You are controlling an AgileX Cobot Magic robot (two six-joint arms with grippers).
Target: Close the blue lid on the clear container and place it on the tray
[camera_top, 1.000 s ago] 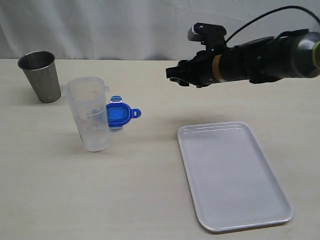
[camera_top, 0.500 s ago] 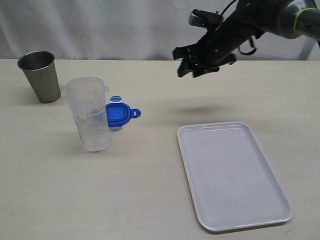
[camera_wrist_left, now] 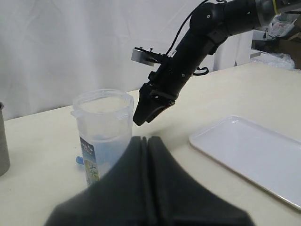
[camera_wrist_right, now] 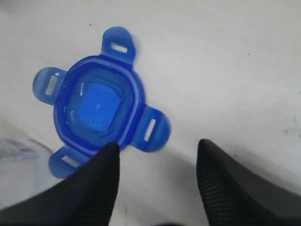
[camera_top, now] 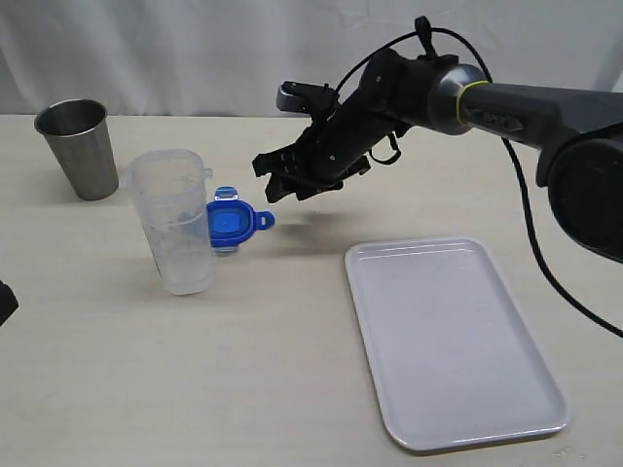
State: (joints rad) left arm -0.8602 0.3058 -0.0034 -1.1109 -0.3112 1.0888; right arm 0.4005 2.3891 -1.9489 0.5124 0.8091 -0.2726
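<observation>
The clear container point(camera_top: 175, 222) stands upright and uncovered on the table; the left wrist view also shows this container point(camera_wrist_left: 103, 132). The blue lid point(camera_top: 232, 224) lies flat on the table just right of it, partly hidden behind its wall. My right gripper point(camera_top: 280, 180) hovers open above and slightly right of the lid. In the right wrist view the lid point(camera_wrist_right: 99, 108) lies just beyond the gripper point(camera_wrist_right: 157, 146), with nothing between the fingers. My left gripper point(camera_wrist_left: 147, 139) is shut and empty, well above the table. The white tray point(camera_top: 453, 341) lies empty at the right.
A grey metal cup point(camera_top: 76, 146) stands at the back left, behind the container. The right arm point(camera_top: 438, 92) reaches across the table's middle from the right. A white curtain hangs behind the table. The tray point(camera_wrist_left: 254, 155) also shows in the left wrist view.
The right arm has swung left and down from above the tray's far side to just over the blue lid, jaws still open. Container, lid and tray have not moved.
</observation>
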